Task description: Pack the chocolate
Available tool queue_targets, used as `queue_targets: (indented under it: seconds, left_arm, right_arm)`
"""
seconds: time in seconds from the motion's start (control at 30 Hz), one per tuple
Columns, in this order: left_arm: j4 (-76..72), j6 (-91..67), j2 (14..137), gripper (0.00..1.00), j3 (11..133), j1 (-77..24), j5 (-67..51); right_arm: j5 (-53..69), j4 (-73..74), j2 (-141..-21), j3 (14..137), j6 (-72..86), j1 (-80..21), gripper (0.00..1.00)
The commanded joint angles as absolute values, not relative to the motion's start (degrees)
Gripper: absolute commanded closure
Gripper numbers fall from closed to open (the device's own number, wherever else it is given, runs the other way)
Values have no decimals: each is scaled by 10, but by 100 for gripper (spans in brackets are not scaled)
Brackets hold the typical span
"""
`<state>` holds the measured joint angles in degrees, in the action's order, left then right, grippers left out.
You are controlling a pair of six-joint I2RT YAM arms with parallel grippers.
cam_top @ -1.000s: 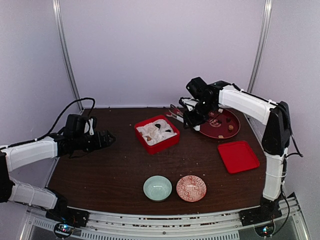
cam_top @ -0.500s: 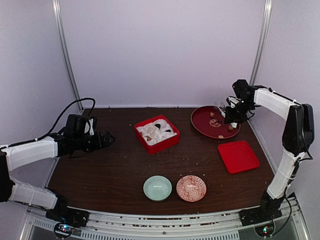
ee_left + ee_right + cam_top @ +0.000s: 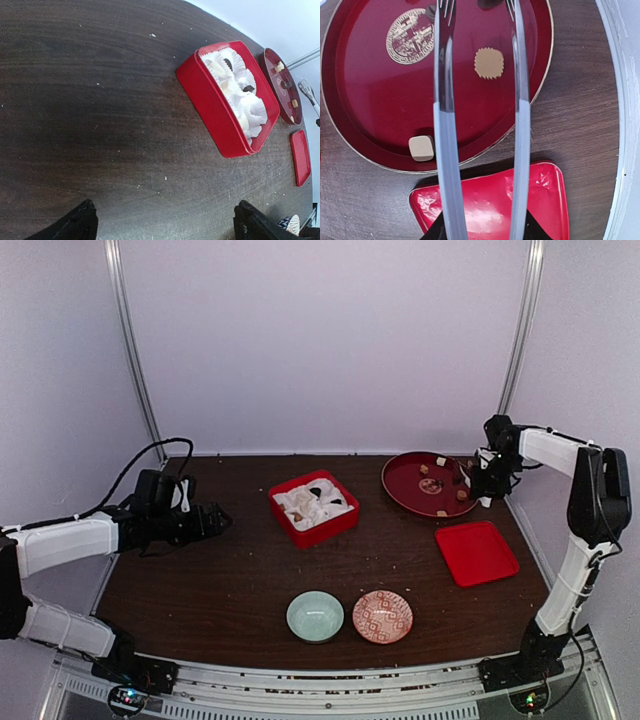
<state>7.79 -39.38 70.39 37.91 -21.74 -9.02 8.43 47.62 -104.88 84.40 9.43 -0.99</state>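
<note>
Picking up, I'd say: the right gripper [image 3: 488, 478], clamped on the silver tongs [image 3: 445, 130], holds their spread tips over a dark chocolate [image 3: 488, 63] on the red plate [image 3: 370, 115] ahead, so next it should lower and squeeze gently.

Red square plastic box [image 3: 327, 529]: I count one.
White crinkled paper cups [image 3: 252, 105]: about six, packed together in the box; I cannot fix the exact figure.
Round dark-red plate [image 3: 403, 483]: one.
Tiny bite-size chocolate pieces [image 3: 489, 63] on the plate: I count four pale or tan from overhead. There is possibly a dark one, partly hidden, at the top edge of the right wrist view.
Chocolate pieces in the cups: two dark, a few tan; I cannot tell the total.
Flat red lid [image 3: 477, 552]: one.
Small bowls: two, namely one pale green bowl [image 3: 315, 616] and one red-and-white patterned bowl [image 3: 382, 616].
Slim silver tongs [image 3: 445, 130]: one pair.
</note>
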Motion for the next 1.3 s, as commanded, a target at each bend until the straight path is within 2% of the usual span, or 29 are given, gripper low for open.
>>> queue_targets:
  seconds: [0.0,0.77,1.1,1.27]
  left_arm:
    - [64,-393,703,2,395,-213,-88]
    - [66,-392,712,2,400,-213,-83]
    - [66,-389,723,2,409,-213,-85]
    - [64,-389,723,2,410,-213,-87]
  right_arm:
    - [57,461,-1075,860,92,-6,65]
    - [53,487,-1192,972,89,3,65]
    - [91,490,-1194,964,90,6,72]
    - [121,474,-1164,919,87,5,77]
